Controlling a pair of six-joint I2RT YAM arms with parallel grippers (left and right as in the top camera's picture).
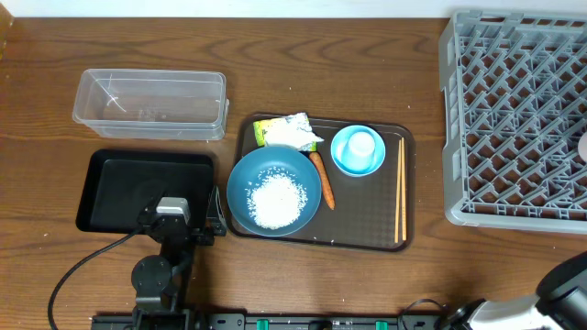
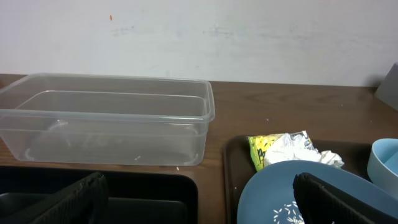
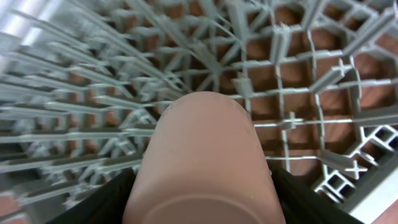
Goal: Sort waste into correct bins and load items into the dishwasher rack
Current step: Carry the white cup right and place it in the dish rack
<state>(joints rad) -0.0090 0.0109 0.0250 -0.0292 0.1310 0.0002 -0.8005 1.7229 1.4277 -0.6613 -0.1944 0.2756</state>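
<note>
The left end effector (image 2: 199,198) has black fingers (image 2: 348,200), a grey wrist block (image 1: 171,207) and black cable (image 1: 71,273).

I see the container (image 1: 151,103) behind the shallow tray (image 1: 138,188), both left of the serving tray (image 1: 367,220). The serving tray carries the wrapper (image 1: 289,132), the bowl (image 1: 252,179) with rice (image 1: 277,202), the carrot (image 1: 322,180), the small bowl (image 1: 341,160) and, rightmost, the chopsticks (image 1: 400,190). The rack (image 1: 518,119) lies far right, a cup (image 3: 205,168) over its lattice.

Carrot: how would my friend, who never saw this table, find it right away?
Look for the brown tray in the middle of the wooden table. The big blue bowl of rice sits on its left side, and the carrot lies just beside that bowl's right rim. It is the only orange thing, short and thin.
</note>
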